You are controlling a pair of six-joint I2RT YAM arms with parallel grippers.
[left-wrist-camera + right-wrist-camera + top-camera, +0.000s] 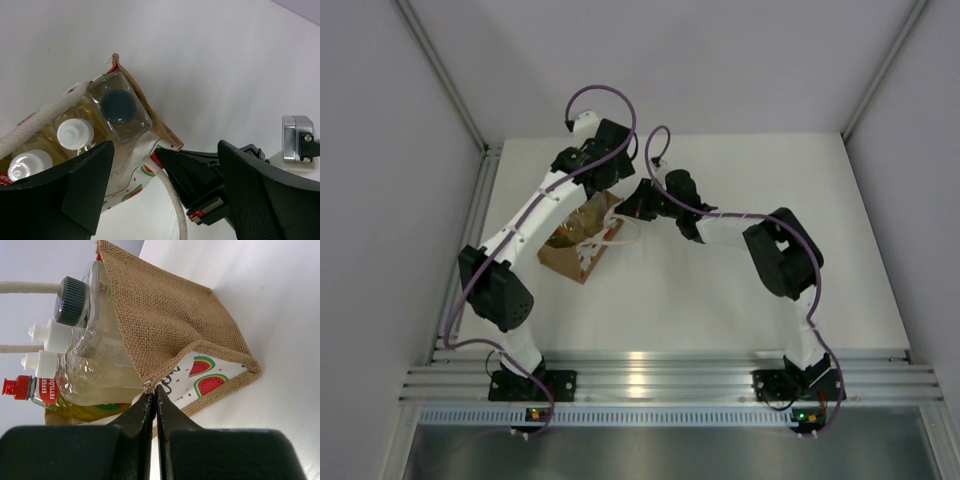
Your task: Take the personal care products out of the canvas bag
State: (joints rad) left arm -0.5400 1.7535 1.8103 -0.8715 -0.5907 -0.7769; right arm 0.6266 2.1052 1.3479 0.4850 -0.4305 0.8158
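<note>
Pale walls [380,120] are closing in a white surface [720,300], and both arms are reaching to one spot left of centre in the top view. The bag [575,255] is sitting there on the surface, under the left gripper [590,200] and touching the right gripper [625,213] on its right side.

All four bottles are sitting inside the bag, with their caps sticking out of its mouth. In the right wrist view they are lining up along the left edge of the frame. The clear bottle [95,325] with the dark cap is at the top, then the two amber bottles [100,375] with white caps, then the red-capped bottle [30,390] at the bottom. White rope handles [25,287] are running off to the left there, and a watermelon panel [205,375] is showing at the bag's lower right.

The left gripper is hanging over the bag's mouth with its fingers [65,190] spread wide and holding nothing. In its own view the clear bottle is lying just above the gap, toward the upper left. The right gripper's fingers [170,420] are pressing together, their tips touching the rim of the bag at a corner seam. Whether cloth is caught between them, I cannot tell.
</note>
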